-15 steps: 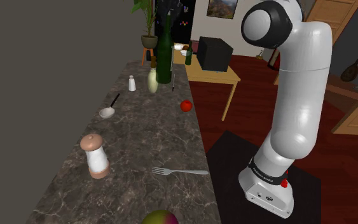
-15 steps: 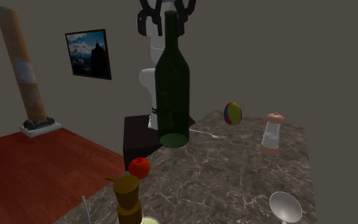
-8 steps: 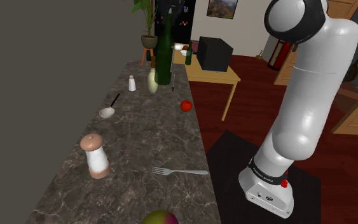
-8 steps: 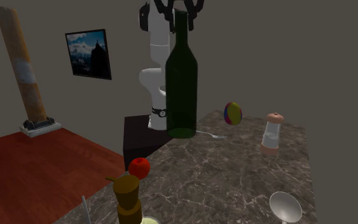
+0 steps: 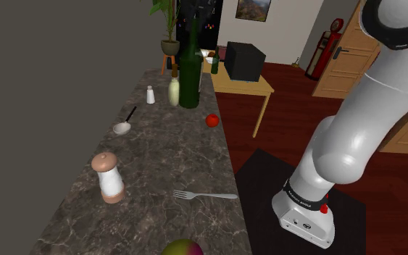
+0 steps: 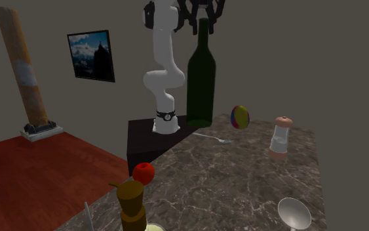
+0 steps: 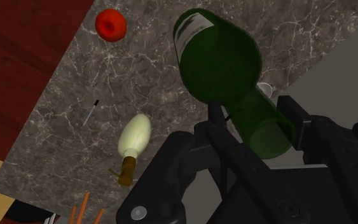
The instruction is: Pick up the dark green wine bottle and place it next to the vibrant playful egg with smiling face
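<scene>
Fingers [image 7: 298, 124] are closed on the neck of the dark green wine bottle [image 6: 201, 79]. It hangs upright, clear of the marbled table [image 6: 242, 184], at upper centre of the second exterior view. The multicoloured egg [image 6: 240, 117] stands right of the bottle, not touching. A red tomato [image 6: 143, 172] sits lower left.

Shoulder view's edge cuts egg [image 5: 181, 248]; end effector [image 6: 203, 18] hides bottle [image 6: 201, 79] mouth.

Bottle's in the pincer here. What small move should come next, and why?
Probably carry the dark green bottle along the counter toward the colourful egg. The pincer clasps its neck, yet in the shoulder view the egg lies far off, past the fork, so lowering now would likely miss it.
</scene>
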Available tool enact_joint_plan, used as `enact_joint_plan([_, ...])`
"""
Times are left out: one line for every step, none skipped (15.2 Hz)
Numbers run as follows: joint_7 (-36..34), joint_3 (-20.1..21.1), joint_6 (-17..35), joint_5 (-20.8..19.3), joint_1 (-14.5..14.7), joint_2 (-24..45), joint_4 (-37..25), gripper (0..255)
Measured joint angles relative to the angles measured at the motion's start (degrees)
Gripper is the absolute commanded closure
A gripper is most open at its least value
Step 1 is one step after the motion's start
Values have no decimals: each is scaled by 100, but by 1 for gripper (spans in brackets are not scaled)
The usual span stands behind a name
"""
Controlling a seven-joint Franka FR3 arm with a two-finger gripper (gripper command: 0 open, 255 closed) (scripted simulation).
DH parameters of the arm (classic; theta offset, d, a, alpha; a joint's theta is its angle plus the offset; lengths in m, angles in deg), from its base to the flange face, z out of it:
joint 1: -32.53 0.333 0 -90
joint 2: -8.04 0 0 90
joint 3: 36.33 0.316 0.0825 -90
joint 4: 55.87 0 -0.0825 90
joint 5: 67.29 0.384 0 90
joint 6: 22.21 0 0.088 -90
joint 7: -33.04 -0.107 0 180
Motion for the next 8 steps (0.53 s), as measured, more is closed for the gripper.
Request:
enact_joint_plan([-133, 78, 52, -17, 59, -149, 193, 255])
enact_joint_plan([-249, 148, 85, -30, 108, -296, 370, 255])
enact_joint_plan([-362, 217, 102, -38, 153, -449, 534, 255])
enact_joint_plan([-486, 293, 88, -43, 201, -592, 659, 255])
enact_joint_plan([-614, 375, 137, -46, 248, -778, 890, 255])
enact_joint_plan([-711, 438, 168, -44, 283, -945, 1085, 255])
enact_joint_plan([-845, 527, 158, -36, 329, -1081, 1207, 255])
enact_joint_plan([-965, 608, 172, -23, 371, -1234, 1369, 255])
